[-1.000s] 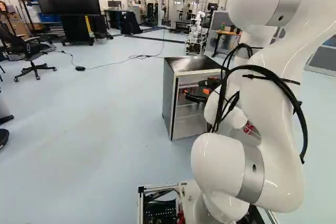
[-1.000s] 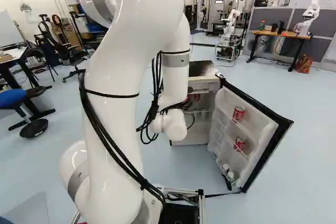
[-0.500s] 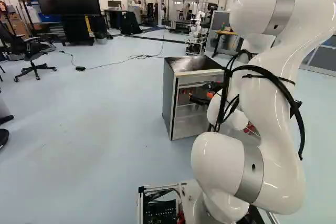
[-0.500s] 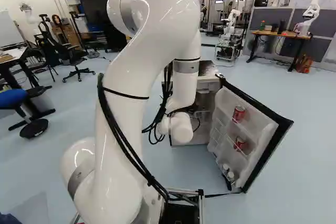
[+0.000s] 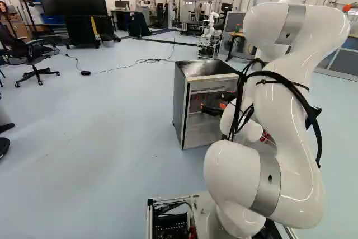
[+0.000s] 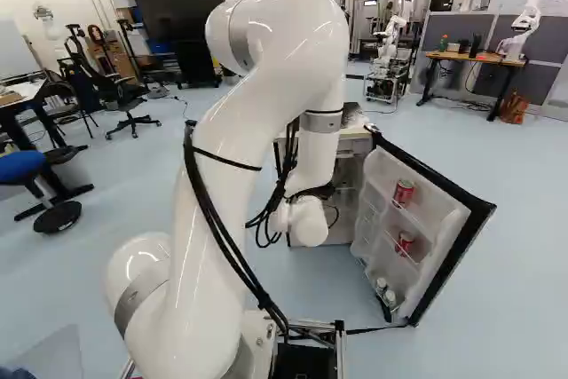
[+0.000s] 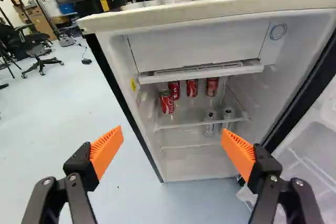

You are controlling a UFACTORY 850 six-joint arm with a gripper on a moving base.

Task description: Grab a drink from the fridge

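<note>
Ahead, red cans (image 7: pixel 192 88) in fridge (image 7: pixel 220 11).

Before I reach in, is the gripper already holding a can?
No, the gripper stands open ahead of the fridge, nothing between its pads.

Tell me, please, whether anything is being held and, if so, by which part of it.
Nothing is held: the pincer is open and empty, and the red cans sit on a shelf inside the fridge.

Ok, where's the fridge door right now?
In the right base view, the fridge door stands open to the right of the arm, beside the fridge cabinet, and holds two red cans.
</note>
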